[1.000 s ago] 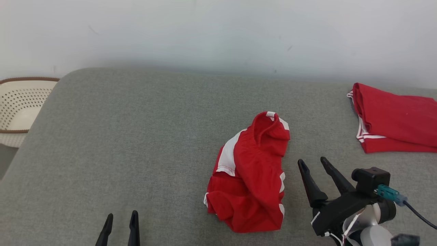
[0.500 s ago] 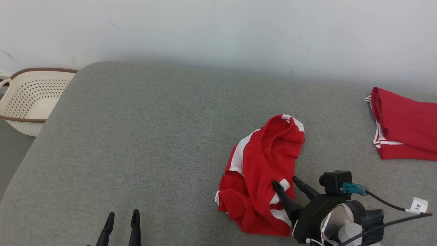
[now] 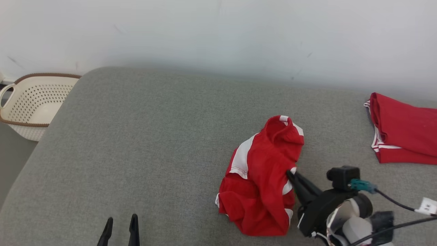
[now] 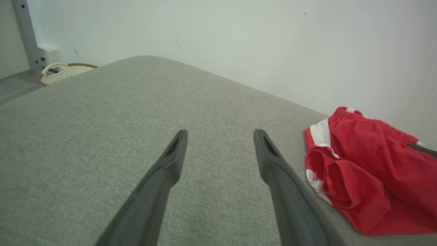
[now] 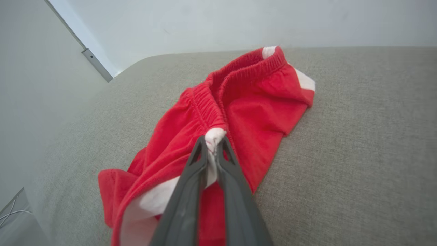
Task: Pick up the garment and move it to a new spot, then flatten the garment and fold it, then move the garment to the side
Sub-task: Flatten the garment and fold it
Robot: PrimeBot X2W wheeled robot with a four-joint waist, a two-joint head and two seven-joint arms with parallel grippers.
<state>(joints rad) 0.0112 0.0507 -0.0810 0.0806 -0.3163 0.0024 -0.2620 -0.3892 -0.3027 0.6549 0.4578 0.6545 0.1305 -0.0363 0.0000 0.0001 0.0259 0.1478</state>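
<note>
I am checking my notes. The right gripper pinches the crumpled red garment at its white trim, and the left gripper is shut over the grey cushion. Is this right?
Not quite: the left gripper is open, jaws apart over the grey cushion, as the left wrist view shows. The right gripper does pinch the red garment at its white trim.

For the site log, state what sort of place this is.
Likely a home-style laundry-folding corner: a grey upholstered surface against a white wall, a perforated basket beside it, crumpled red shorts and a folded red garment.
</note>
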